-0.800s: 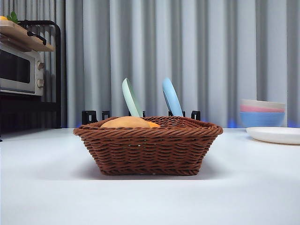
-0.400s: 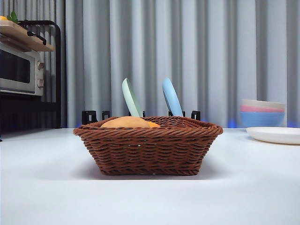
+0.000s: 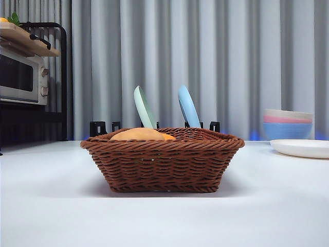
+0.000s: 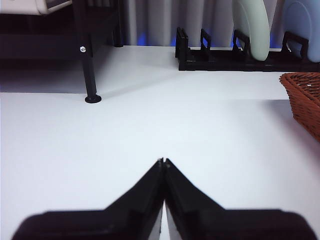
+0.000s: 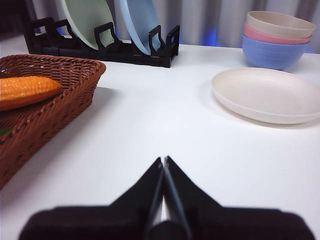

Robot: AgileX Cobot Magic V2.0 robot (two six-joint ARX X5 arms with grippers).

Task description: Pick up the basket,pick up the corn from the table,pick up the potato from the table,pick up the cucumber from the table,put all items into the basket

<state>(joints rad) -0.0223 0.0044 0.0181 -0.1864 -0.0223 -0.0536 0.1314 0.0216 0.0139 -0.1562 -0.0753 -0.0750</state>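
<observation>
Left gripper (image 4: 163, 161): black jaws pressed together, empty, above white table (image 4: 150, 130). Right gripper (image 5: 163, 160): same, clenched on nothing. Brown wicker basket (image 3: 162, 159) mid-table holds knobbly orange corn (image 5: 27, 90) and smooth tan potato (image 3: 138, 135).

one basket (image 3: 162, 159), one corn (image 5: 27, 90), one potato (image 3: 138, 135), two racked plates (image 3: 145, 107), three stacked bowls (image 5: 278, 39), one flat plate (image 5: 267, 94).

Brown wicker basket (image 3: 162, 160) sits upright on the white table (image 3: 51, 206), holding the orange knobbly corn (image 5: 27, 91) lying on its side and the tan potato (image 3: 136, 135) peeking above the rim.
</observation>
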